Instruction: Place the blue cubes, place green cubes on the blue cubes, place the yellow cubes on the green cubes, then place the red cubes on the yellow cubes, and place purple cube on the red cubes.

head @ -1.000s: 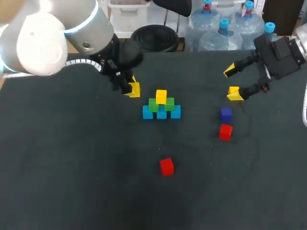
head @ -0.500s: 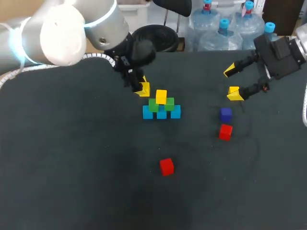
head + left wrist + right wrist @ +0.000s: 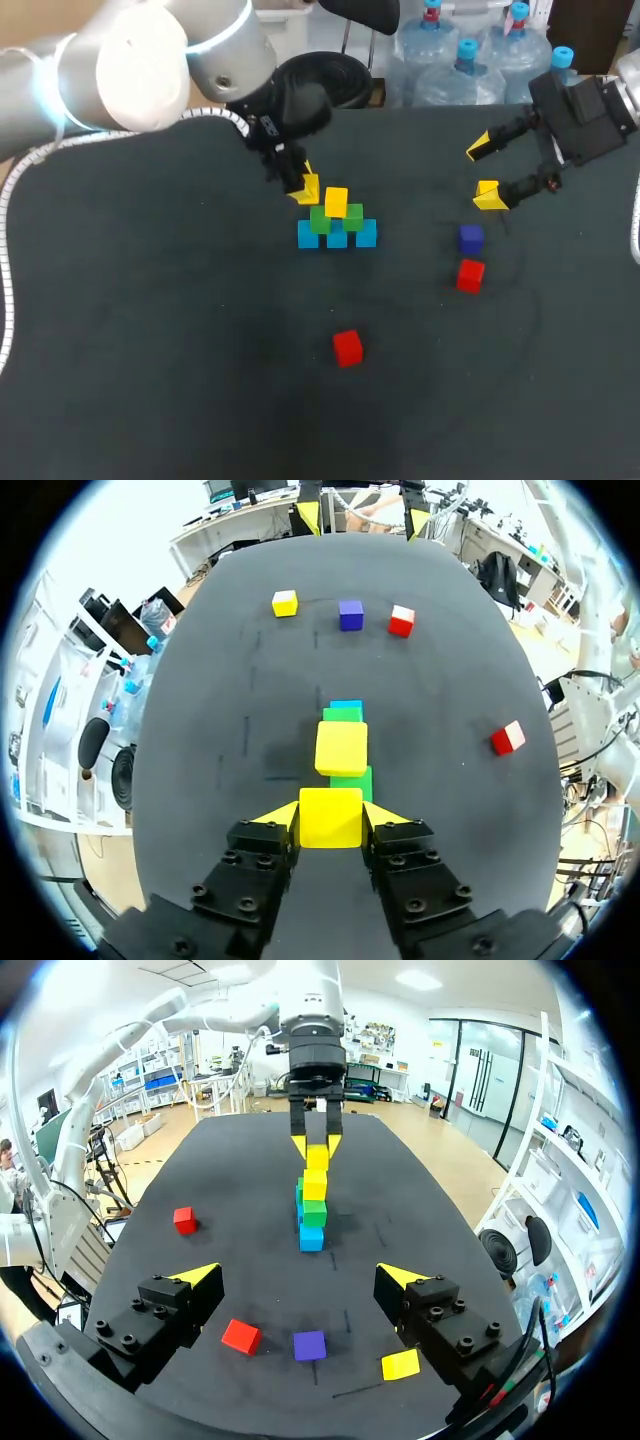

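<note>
1 yellow cube (image 3: 330,817) sits clamped in left gripper (image 3: 331,816), blue cubes (image 3: 346,705) sit under green cubes (image 3: 343,716); right gripper (image 3: 297,1274) gapes wide.

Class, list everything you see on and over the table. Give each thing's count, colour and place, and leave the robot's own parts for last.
table: one, black, under everything
blue cubes: three, blue, in a row mid-table
green cubes: two, green, on the blue cubes
stacked yellow cube: one, yellow, on the green cubes
held yellow cube: one, yellow, in the air close to the stack's top
purple cube: one, purple, on the table right of the stack
loose yellow cube: one, yellow, on the table beside the purple cube
red cubes: two, red, one beside the purple cube, one alone in front of the stack
left hand: one, yellow-tipped, shut on the held yellow cube
right hand: one, yellow-tipped, open, over the loose cubes
</note>
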